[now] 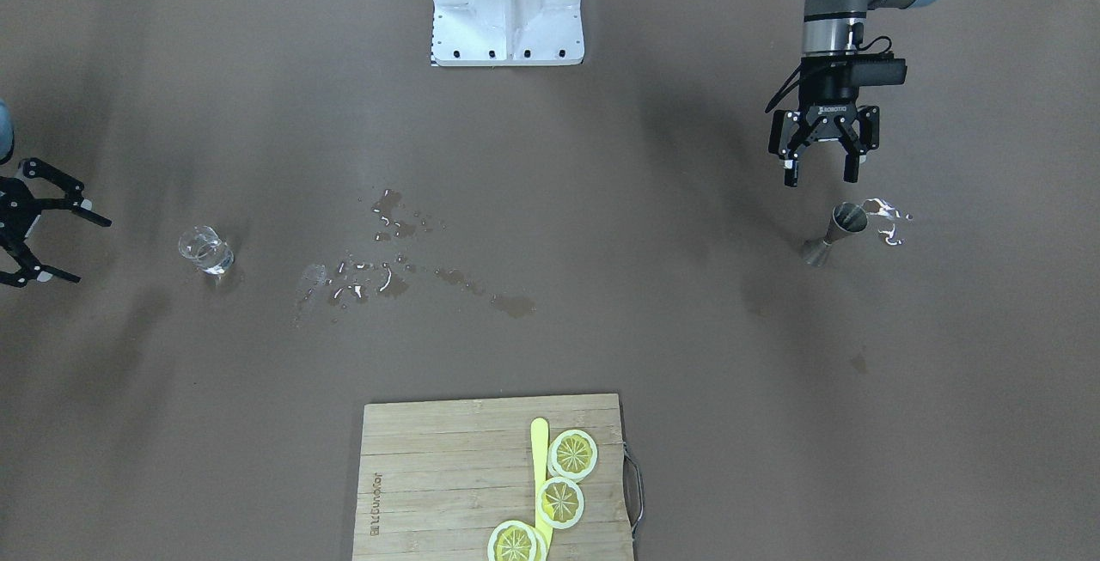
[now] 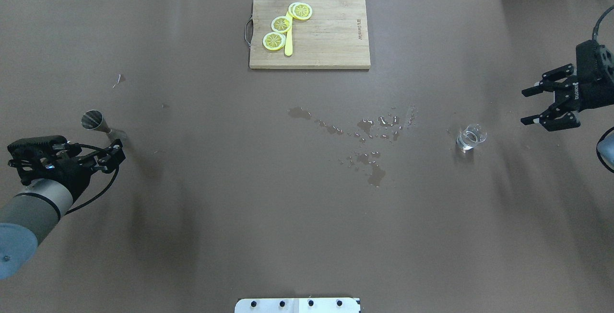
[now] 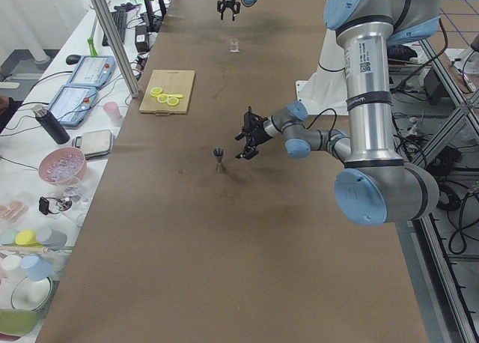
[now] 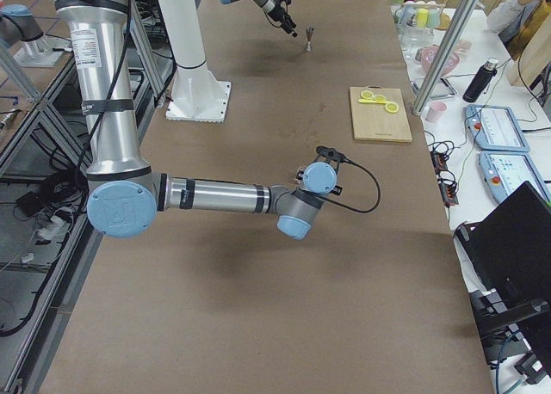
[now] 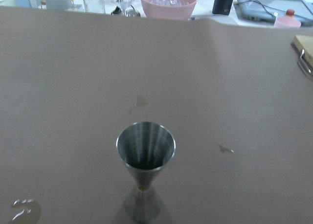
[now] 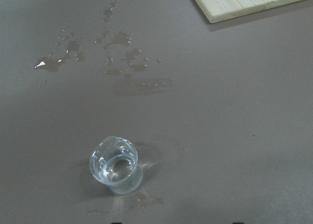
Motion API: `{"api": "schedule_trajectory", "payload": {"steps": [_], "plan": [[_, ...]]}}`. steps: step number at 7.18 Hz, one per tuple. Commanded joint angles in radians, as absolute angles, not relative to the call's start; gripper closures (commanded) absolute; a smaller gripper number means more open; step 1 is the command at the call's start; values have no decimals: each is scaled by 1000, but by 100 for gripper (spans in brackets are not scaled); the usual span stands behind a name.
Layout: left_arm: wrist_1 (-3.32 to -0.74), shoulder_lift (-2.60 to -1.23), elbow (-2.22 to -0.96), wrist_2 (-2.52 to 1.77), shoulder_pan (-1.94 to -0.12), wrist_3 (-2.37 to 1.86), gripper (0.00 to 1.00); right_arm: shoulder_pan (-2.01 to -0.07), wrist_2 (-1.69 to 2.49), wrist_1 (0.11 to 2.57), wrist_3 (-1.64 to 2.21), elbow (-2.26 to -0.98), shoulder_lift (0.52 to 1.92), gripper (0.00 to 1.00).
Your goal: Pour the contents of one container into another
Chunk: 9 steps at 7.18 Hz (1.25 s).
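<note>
A steel jigger [image 1: 834,233] [image 2: 98,125] stands upright on the brown table; in the left wrist view the jigger [image 5: 145,160] looks empty. My left gripper [image 1: 821,173] [image 2: 114,152] hovers open just on the robot's side of it, not touching it. A small clear glass [image 1: 206,250] [image 2: 471,137] [image 6: 116,164] holding some water stands upright across the table. My right gripper [image 1: 90,250] [image 2: 524,107] is open and tilted, pointing mostly down, a short gap from the glass, with nothing between its fingers.
Spilled water [image 1: 387,273] [image 2: 374,140] is scattered over the table's middle, and a small wet patch [image 1: 889,222] lies beside the jigger. A wooden cutting board [image 1: 447,475] [image 2: 331,40] with lemon slices [image 2: 280,24] and a yellow knife sits at the far edge.
</note>
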<state>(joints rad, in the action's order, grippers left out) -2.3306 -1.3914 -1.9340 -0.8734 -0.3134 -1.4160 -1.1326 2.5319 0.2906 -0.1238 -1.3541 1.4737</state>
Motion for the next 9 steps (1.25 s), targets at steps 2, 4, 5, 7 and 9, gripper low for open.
{"api": "schedule_trajectory", "payload": {"steps": [2,4,5,7,9], "plan": [[-2345,-1439,-1820,-665,-281,-1430,3,-1062,2485,252,-118,-1353,1477,19],[-2371,-1512,-1711,-574,-281,-1449,3,-1042,2459,226,-112,-1333,1477,21],[-2426,-1575,-1615,-568,-281,-1456,3,-1040,2454,181,-104,-1321,1479,21],[-2471,-1595,-1559,-505,-281,-1454,6,-1035,2454,16,-1,-1254,1477,20],[-2473,-1583,-1554,-503,-282,-1456,11,-1032,2454,-139,75,-1171,1465,20]]}}
